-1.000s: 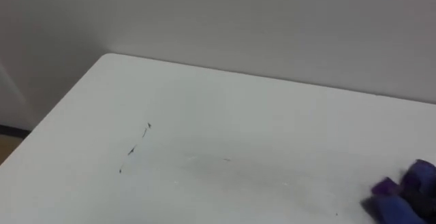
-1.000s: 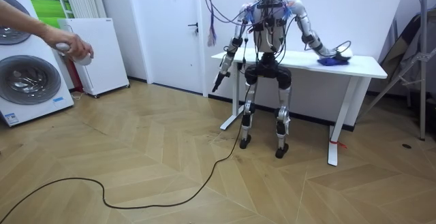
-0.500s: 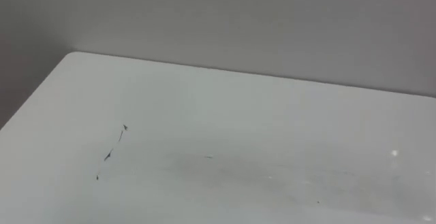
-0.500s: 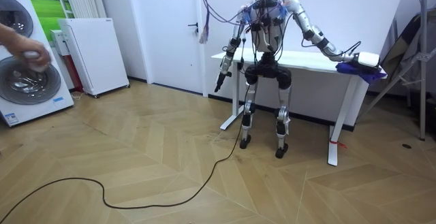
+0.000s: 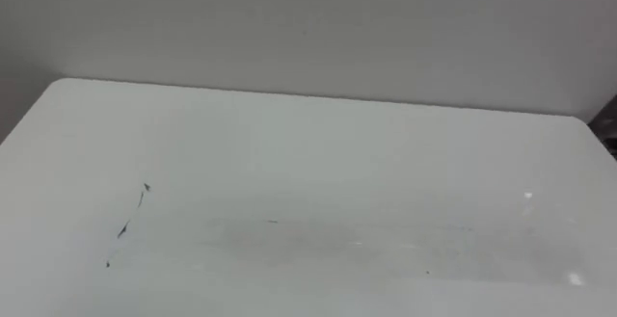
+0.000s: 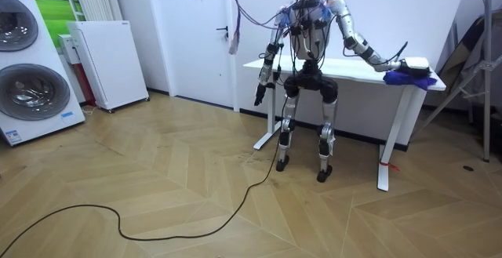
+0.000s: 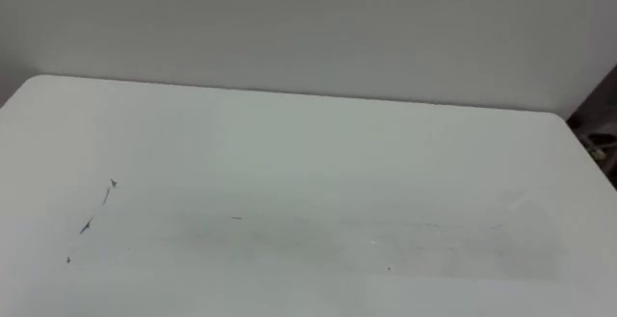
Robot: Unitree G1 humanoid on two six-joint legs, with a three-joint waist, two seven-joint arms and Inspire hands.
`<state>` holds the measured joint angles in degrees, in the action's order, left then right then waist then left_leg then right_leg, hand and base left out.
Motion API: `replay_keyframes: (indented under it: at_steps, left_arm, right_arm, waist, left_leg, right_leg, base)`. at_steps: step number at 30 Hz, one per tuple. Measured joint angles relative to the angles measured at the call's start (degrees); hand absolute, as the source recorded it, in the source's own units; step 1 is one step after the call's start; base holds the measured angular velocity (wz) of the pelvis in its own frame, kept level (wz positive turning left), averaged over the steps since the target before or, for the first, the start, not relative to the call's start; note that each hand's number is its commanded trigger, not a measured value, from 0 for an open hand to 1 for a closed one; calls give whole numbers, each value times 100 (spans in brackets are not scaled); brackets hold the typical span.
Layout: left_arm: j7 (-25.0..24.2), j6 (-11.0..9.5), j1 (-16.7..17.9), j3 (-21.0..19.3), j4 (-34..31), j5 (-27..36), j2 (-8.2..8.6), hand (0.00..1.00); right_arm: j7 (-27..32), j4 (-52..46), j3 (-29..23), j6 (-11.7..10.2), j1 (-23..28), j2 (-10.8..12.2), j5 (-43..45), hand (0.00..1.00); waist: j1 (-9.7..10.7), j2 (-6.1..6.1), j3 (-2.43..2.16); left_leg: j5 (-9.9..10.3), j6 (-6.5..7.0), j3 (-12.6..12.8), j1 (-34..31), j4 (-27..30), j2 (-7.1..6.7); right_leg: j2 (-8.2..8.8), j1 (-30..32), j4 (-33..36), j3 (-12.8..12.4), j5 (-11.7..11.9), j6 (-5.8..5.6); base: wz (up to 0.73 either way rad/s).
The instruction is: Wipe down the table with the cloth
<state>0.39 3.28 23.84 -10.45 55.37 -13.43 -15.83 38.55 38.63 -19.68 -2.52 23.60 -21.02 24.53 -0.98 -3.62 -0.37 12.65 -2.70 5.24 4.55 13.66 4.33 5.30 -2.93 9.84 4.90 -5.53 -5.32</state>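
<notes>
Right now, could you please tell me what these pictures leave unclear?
- Room view: whether the right hand grips the blue cloth at the table end; too small.
- Room view: pose of the hanging left hand; too small.
- Left eye view: dark marks, stain or scratch; too blurred.

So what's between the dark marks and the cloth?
Bare table, only a faint smear, in the left eye view; the cloth is at its right end in the room view.

I'm looking into a home-style test room: stacked washing machines [image 6: 31,93] are standing beside a small white fridge [image 6: 110,62] on the room view's left. A herringbone wood floor [image 6: 157,187] is running across it. A white tabletop [image 5: 337,163] is sitting against a plain wall [image 5: 308,28] near a door [image 6: 205,34].
</notes>
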Motion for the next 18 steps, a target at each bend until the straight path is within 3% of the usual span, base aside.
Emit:
replay_keyframes:
  at_steps: [3,5,9,13,18]
  left_arm:
    - [2,-28,-123,419,-2,28,38,0]
    - [3,-65,-194,533,-14,31,168,0]
    - [9,-66,-235,800,-18,35,203,0]
    - [14,38,-274,866,-25,37,229,0]
    - [23,146,-286,864,-25,36,295,0]
  right_arm:
    - [-7,-722,513,11,3,108,776,100]
    - [-57,-1229,1019,16,-58,131,1191,100]
    - [-222,-1542,1760,25,-320,156,1699,100]
    - [-459,-1796,2307,248,-586,166,1892,100]
    - [-638,-1908,2411,270,-682,282,1971,100]
  waist:
    - [-75,86,52]
    - [-196,156,77]
    - [-398,167,71]
    - [-589,172,68]
    - [-651,206,47]
  left_leg:
    - [0,-12,-20,-9,-17,21]
    - [-17,-30,-19,8,-59,23]
    - [-48,-42,-41,47,-105,18]
    - [-49,-40,-53,52,-105,15]
    - [-49,-40,-60,51,-104,10]
  right_leg:
    - [-34,9,4,-11,20,18]
    - [-37,13,-15,-7,16,20]
    - [-46,1,-23,-4,4,30]
    - [-46,-11,-13,1,6,33]
    - [-46,-18,-11,3,8,33]
  base:
    - [-3]
    - [0]
    - [3]
    - [0]
    - [0]
